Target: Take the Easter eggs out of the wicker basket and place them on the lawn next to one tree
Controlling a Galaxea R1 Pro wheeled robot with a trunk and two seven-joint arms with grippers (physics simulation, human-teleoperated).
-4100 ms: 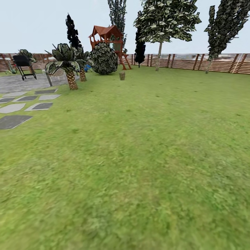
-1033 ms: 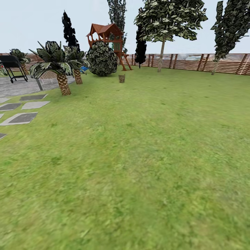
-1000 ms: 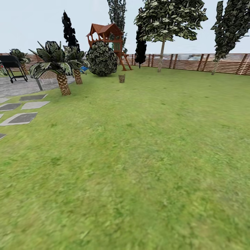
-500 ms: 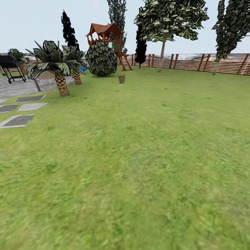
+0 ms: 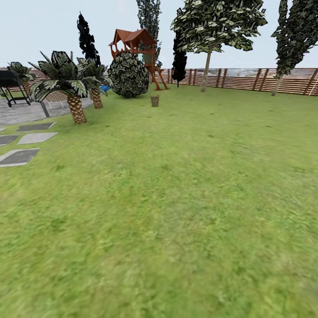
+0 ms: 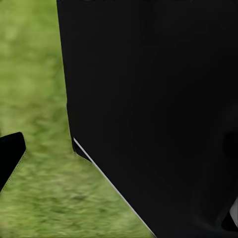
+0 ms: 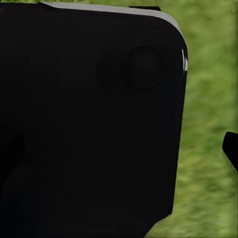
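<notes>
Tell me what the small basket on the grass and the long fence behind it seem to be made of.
The wicker basket looks like brown woven wicker, though it is too far for weave detail. The fence seems matte reddish-brown wood: horizontal slats on upright posts.

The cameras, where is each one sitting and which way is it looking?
Head view: high on the robot, facing forward across the green lawn toward the small brown wicker basket, red-roofed play tower and pale-trunked leafy tree.
Left wrist view: near the left gripper, pointing down at grass beside a big black robot part.
Right wrist view: near the right gripper, facing grass past a black rounded robot part.
Shared: all three views see the lawn.
</notes>
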